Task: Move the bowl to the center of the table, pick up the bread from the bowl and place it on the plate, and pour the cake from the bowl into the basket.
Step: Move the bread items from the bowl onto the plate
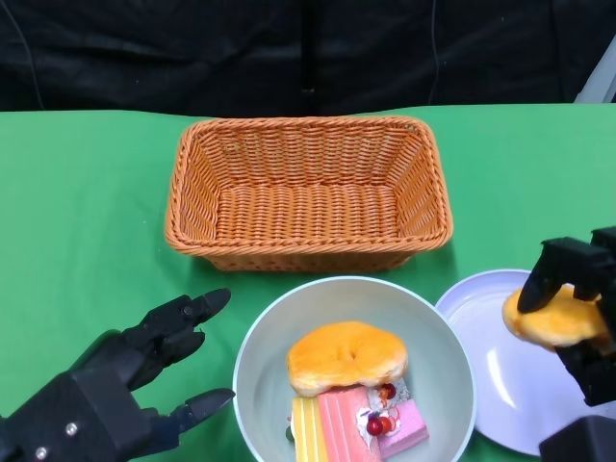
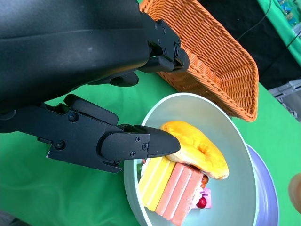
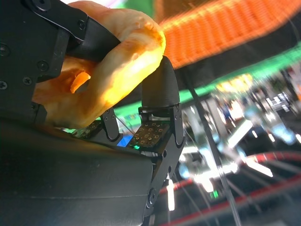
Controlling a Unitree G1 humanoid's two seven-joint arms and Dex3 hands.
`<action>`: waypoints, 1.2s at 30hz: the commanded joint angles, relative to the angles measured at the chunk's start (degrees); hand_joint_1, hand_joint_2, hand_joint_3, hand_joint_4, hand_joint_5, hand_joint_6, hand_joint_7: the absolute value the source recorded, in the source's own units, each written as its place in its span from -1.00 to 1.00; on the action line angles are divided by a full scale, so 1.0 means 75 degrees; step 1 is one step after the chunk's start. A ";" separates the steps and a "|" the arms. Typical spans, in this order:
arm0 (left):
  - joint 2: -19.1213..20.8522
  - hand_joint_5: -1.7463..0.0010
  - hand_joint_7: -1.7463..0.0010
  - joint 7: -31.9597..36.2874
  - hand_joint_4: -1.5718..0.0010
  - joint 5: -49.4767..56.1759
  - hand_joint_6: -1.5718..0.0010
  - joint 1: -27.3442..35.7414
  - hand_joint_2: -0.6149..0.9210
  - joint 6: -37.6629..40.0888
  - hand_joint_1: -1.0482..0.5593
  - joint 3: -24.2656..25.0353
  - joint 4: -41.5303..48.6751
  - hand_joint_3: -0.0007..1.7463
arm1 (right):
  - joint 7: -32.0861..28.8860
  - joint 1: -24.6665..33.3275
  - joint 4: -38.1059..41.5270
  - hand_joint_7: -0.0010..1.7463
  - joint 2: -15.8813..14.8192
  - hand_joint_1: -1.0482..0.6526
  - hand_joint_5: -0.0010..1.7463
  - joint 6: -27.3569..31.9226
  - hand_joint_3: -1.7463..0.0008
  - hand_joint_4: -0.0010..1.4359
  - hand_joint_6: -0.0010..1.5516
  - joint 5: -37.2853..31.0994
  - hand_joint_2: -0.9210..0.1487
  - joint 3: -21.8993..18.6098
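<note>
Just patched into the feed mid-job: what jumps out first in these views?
The right hand holds a golden piece of bread above the white plate at lower right. In front sits the pale bowl, holding another bread ring and a striped cake; the woven basket stands empty behind it, and the left hand waits open beside the bowl.

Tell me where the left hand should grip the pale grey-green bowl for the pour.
Probably the pale grey-green bowl's bare near-left rim, approached from its left side. The open left hand waits beside that edge, the thin rim suits a pinch, and the golden bread ring and striped cake sit further in.
</note>
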 commanded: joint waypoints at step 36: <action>-0.0313 0.59 0.98 0.0031 0.73 0.0314 0.65 0.0175 1.00 -0.0336 -0.41 0.0053 -0.0117 -0.58 | 0.3087 0.0342 -0.2741 -0.97 -0.0338 -0.69 -0.65 0.2522 0.75 -1.00 -0.82 0.1240 -1.00 0.1250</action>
